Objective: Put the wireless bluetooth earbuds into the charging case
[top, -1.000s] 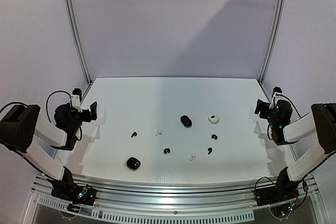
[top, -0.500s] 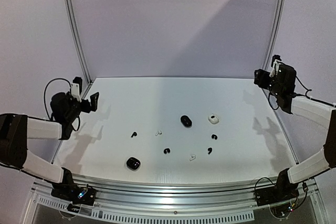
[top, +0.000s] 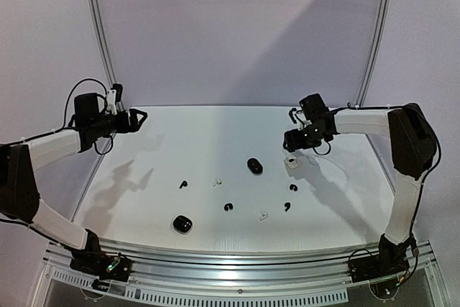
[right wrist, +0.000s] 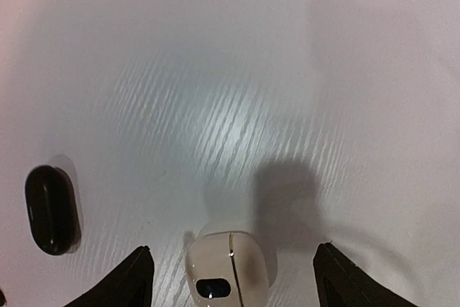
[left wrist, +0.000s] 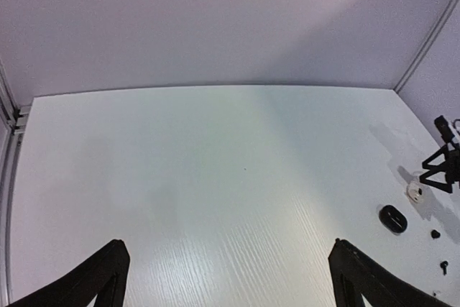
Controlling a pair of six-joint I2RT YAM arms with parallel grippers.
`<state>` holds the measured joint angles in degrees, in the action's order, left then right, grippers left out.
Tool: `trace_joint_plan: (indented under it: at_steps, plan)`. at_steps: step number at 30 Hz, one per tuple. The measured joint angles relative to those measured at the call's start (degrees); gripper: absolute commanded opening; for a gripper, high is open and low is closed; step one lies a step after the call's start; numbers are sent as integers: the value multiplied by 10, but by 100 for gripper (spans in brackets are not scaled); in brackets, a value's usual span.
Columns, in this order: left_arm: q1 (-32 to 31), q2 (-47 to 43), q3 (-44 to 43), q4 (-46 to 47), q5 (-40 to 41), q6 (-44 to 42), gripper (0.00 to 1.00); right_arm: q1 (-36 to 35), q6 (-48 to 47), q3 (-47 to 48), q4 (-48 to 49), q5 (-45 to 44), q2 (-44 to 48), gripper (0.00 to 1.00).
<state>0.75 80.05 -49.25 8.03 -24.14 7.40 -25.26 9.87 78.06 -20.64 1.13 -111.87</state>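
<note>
Right tool (top: pixel 294 142) hangs released, jaws wide over the white case (right wrist: pixel 226 267); left tool (top: pixel 136 117) released near the table (top: pixel 215 134) far-left edge.

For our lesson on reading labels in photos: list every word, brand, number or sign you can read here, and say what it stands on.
None: no text can be read in any view.
The white case shows only a small dark spot, not lettering.
The black case is plain.
The earbuds are too small to show any marking.
</note>
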Motion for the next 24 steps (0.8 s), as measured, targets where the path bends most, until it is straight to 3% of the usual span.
trace_joint_plan:
  at_steps: [7,18,24]
  plan:
    - [0,0,0,-26,-83,-3,99,-11,3,-1,-45,0,-24,77]
    - [0,0,0,-33,-112,-30,99,-14,3,-14,-53,1,-33,58]
    - [0,0,0,-33,-119,-36,99,-17,0,-15,-52,3,-38,55]
